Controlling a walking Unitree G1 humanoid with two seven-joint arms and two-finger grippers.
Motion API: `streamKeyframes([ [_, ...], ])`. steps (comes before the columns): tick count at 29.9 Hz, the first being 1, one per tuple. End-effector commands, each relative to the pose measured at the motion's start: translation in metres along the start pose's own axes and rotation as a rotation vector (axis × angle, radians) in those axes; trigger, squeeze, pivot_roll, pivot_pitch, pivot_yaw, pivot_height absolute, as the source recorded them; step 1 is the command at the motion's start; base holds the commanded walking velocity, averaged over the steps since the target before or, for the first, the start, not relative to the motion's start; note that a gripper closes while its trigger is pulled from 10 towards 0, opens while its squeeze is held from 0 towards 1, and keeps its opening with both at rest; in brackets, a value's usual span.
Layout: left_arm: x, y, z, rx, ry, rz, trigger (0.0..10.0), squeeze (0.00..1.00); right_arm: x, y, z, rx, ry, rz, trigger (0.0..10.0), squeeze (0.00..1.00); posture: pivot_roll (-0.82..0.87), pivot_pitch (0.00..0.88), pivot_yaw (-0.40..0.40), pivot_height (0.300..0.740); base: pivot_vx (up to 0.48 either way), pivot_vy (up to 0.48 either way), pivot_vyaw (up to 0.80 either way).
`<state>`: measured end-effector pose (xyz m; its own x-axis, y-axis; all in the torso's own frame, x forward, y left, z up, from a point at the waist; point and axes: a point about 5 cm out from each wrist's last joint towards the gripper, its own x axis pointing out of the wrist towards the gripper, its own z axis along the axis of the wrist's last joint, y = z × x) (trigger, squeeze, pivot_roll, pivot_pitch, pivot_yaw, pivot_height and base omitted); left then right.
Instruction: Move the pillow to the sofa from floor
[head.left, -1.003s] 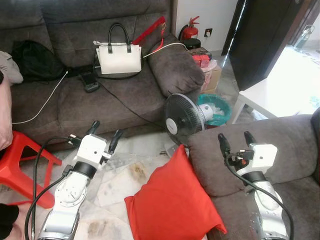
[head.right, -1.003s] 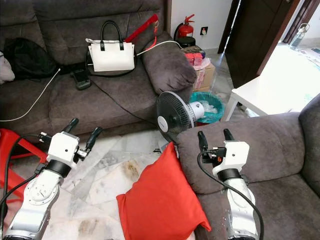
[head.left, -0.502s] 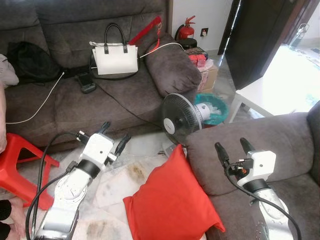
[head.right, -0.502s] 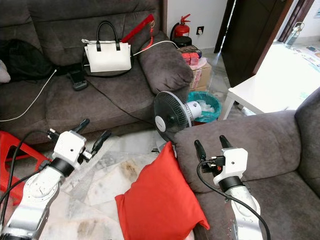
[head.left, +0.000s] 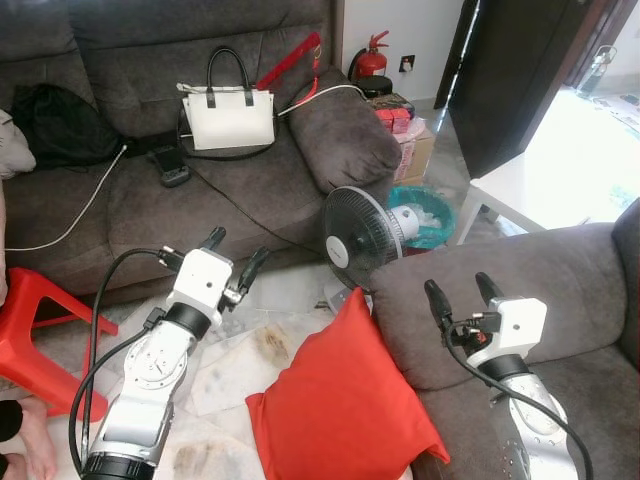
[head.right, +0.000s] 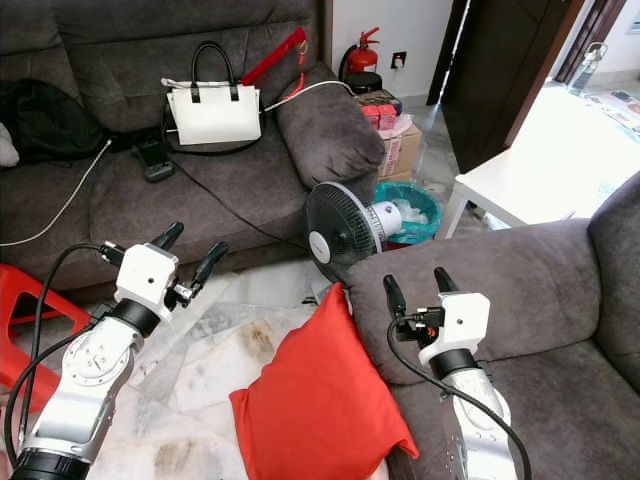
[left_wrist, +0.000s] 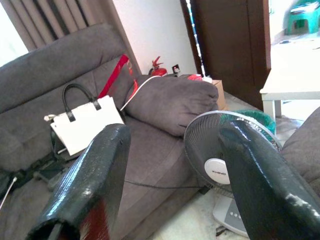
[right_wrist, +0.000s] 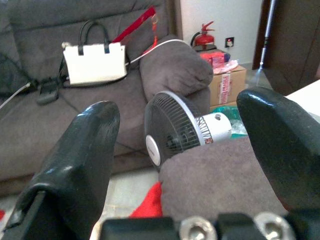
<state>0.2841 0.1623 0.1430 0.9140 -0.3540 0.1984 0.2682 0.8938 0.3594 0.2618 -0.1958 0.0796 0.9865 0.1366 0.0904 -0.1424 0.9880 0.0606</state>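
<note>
The red pillow (head.left: 340, 410) stands on the tiled floor, leaning against the armrest of the near grey sofa (head.left: 560, 280); its red tip (right_wrist: 150, 205) shows in the right wrist view. My left gripper (head.left: 236, 250) is open in the air over the floor, up and to the left of the pillow, not touching it. Above the near sofa's armrest my right gripper (head.left: 458, 288) is also open, just right of the pillow's top corner, with nothing between its fingers (right_wrist: 75, 165). A long grey sofa (head.left: 200, 190) runs along the back.
A black floor fan (head.left: 360, 238) stands between the two sofas, just behind the pillow. A white handbag (head.left: 226, 117), cables and a black bag lie on the back sofa. A red stool (head.left: 30, 320) is at left, a teal bin (head.left: 430, 215) and a white table (head.left: 540, 185) at right.
My left gripper has moved forward and to the right, closer to the fan. The right gripper has barely shifted. The pillow has not moved.
</note>
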Motion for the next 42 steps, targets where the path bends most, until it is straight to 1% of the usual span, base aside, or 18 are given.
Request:
streamKeyframes([
  [1,-0.004,0.000,-0.005,-0.014,0.032,0.013,10.0,0.00,0.003,0.000,0.002,0.010,-0.010,-0.019,10.0,0.00,0.11,0.072,0.012,0.740,0.000,0.000,0.00],
  [2,-0.005,0.000,-0.007,-0.016,0.041,0.019,10.0,0.00,0.004,0.001,0.001,0.005,-0.003,-0.027,10.0,0.00,0.11,0.070,0.011,0.740,0.000,0.000,0.00],
  [4,-0.005,0.000,-0.011,-0.015,0.059,0.035,10.0,0.00,0.005,-0.004,-0.004,-0.001,0.037,-0.100,10.0,0.00,0.11,0.070,0.012,0.740,0.000,0.000,0.00],
  [5,-0.005,-0.002,-0.011,-0.024,0.057,0.039,10.0,0.00,0.005,-0.007,-0.004,0.027,0.022,-0.141,10.0,0.00,0.11,0.071,0.012,0.740,0.000,0.000,0.00],
  [6,-0.005,-0.003,-0.010,-0.028,0.055,0.039,10.0,0.00,0.005,-0.008,-0.003,0.036,0.014,-0.147,10.0,0.00,0.11,0.071,0.012,0.740,0.000,0.000,0.00],
  [7,-0.003,-0.005,-0.008,-0.030,0.048,0.037,10.0,0.00,0.005,-0.008,-0.003,0.021,0.012,-0.151,10.0,0.00,0.11,0.076,0.013,0.740,0.000,0.000,0.00],
  [10,-0.002,-0.006,-0.007,-0.034,0.042,0.034,10.0,0.00,0.004,-0.007,-0.003,0.016,0.016,-0.143,10.0,0.00,0.11,0.078,0.012,0.740,0.000,0.000,0.00],
  [15,-0.003,-0.008,-0.011,-0.034,0.050,0.029,10.0,0.00,0.004,-0.006,-0.006,0.005,0.030,-0.133,10.0,0.00,0.09,0.076,0.001,0.740,0.000,0.000,0.00],
  [21,-0.001,-0.012,-0.010,-0.041,0.046,0.028,10.0,0.00,0.010,-0.007,-0.002,-0.004,0.019,-0.129,10.0,0.00,0.08,0.053,0.000,0.740,0.000,0.000,0.00],
  [24,0.000,-0.015,-0.011,-0.042,0.046,0.016,10.0,0.00,0.014,-0.009,0.000,-0.028,0.020,-0.134,10.0,0.00,0.08,0.040,-0.003,0.740,0.000,0.000,0.00],
  [28,0.000,-0.016,-0.010,-0.043,0.043,0.015,10.0,0.00,0.016,-0.009,0.000,-0.030,0.022,-0.135,10.0,0.00,0.08,0.035,-0.004,0.740,0.000,0.000,0.00],
  [32,-0.002,-0.016,-0.011,-0.044,0.042,0.012,10.0,0.00,0.016,-0.006,-0.006,-0.049,0.064,-0.123,10.0,0.00,0.08,0.039,-0.001,0.740,0.000,0.000,0.00],
  [38,0.000,-0.015,-0.011,-0.040,0.043,0.007,10.0,0.00,0.016,-0.004,-0.008,-0.049,0.069,-0.124,10.0,0.00,0.08,0.055,0.002,0.706,0.000,0.000,0.00],
  [39,0.000,-0.015,-0.011,-0.040,0.043,0.007,10.0,0.00,0.016,-0.004,-0.008,-0.049,0.069,-0.124,10.0,0.00,0.08,0.055,0.002,0.706,0.000,0.000,0.00],
  [42,0.001,-0.017,-0.011,-0.042,0.043,0.005,10.0,0.00,0.014,-0.005,-0.007,-0.051,0.066,-0.126,10.0,0.00,0.08,0.065,0.002,0.684,0.000,0.000,0.00],
])
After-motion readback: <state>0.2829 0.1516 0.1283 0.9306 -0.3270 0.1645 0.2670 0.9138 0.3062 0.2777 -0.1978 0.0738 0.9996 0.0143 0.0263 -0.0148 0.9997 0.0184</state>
